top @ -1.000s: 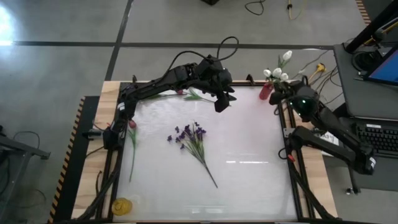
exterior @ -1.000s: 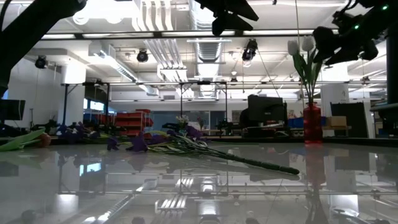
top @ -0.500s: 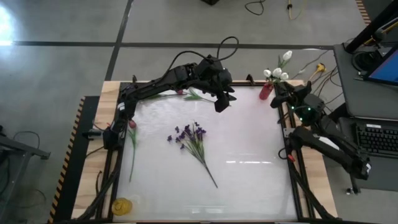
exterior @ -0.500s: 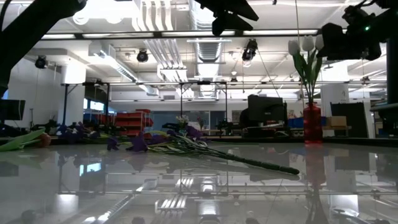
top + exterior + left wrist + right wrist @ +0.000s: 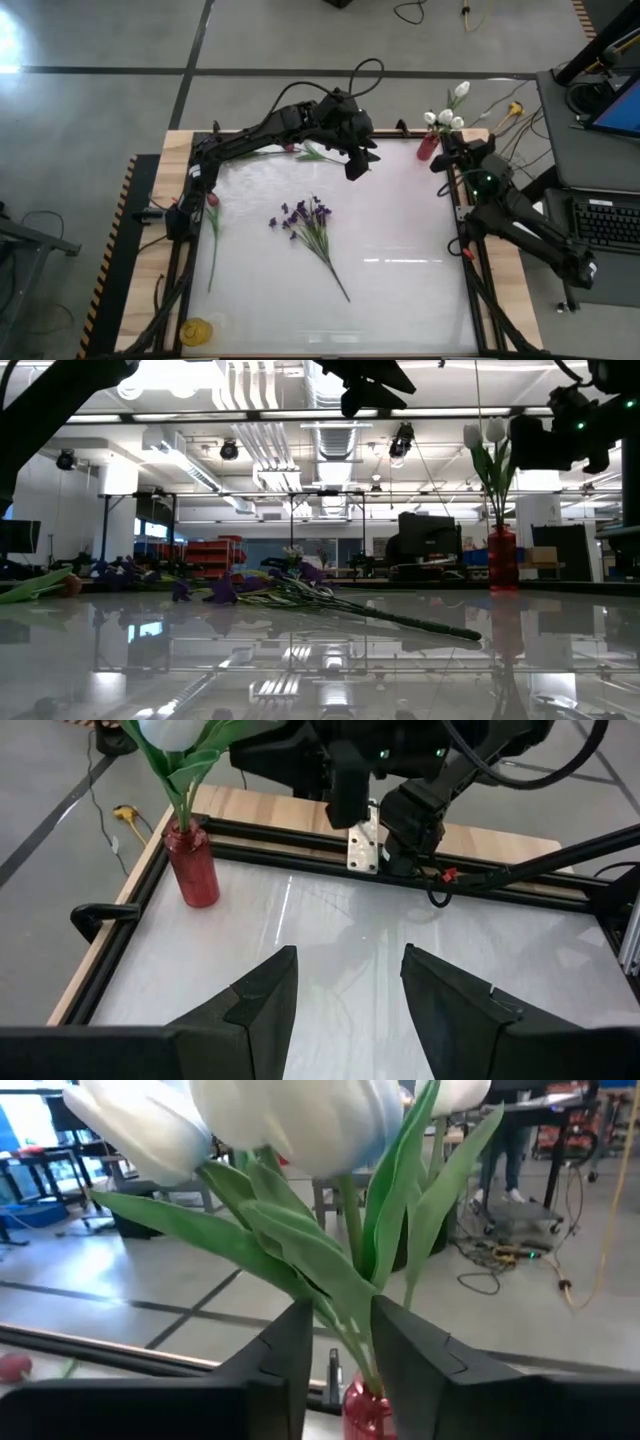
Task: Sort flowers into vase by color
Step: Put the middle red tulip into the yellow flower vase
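High view: unlabelled red vase of white tulips.

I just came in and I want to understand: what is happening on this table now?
Two robot arms are sorting artificial flowers. The white tulips already stand in a red vase at the table's far right corner, and the right gripper is beside that vase, its fingers part open and short of the stems. The left gripper hangs open above the far middle of the table. A purple spray lies in the middle and a pink-red bud lies near the left edge.
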Tool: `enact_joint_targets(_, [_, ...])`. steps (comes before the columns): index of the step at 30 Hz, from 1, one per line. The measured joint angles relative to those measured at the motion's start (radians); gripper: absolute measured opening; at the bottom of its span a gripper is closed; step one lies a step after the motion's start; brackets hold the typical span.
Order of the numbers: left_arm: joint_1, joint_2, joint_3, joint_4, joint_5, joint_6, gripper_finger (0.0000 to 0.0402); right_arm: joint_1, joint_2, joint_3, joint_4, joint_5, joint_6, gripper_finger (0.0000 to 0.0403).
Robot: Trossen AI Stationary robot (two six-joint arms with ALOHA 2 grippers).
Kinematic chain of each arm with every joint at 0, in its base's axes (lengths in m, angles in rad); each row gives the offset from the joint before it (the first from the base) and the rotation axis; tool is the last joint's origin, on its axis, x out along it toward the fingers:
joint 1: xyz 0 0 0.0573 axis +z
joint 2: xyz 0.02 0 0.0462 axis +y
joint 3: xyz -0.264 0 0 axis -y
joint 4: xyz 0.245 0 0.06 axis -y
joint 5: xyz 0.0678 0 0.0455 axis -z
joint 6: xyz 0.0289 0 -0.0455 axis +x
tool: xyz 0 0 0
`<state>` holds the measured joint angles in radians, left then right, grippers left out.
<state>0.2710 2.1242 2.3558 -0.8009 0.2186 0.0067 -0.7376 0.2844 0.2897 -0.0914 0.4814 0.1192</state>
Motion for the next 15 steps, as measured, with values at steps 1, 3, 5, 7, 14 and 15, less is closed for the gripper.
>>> enact_joint_targets(1, [0.000,0.000,0.000,0.000,0.000,0.000,0.0169,0.000,0.000,-0.003,0.000,0.000,0.012,0.0089])
enact_joint_targets(3, [0.000,0.000,0.000,-0.001,0.000,0.000,0.0169,0.000,0.000,-0.009,0.000,0.000,0.023,0.0079])
enact_joint_targets(5, [0.000,0.000,0.000,-0.006,0.000,0.000,0.0169,0.000,0.000,-0.011,-0.005,-0.002,0.039,0.0073])
enact_joint_targets(7, [0.000,-0.004,0.000,-0.031,0.000,0.000,0.0169,0.000,-0.001,-0.011,-0.025,-0.017,0.057,0.0072])
enact_joint_targets(14, [-0.001,-0.016,-0.005,-0.133,-0.002,0.002,0.0169,0.002,-0.002,0.033,-0.189,-0.119,0.115,0.0096])
enact_joint_targets(15, [-0.004,-0.016,-0.010,-0.151,-0.003,-0.001,0.0169,0.002,-0.002,0.036,-0.192,-0.144,0.116,0.0100])
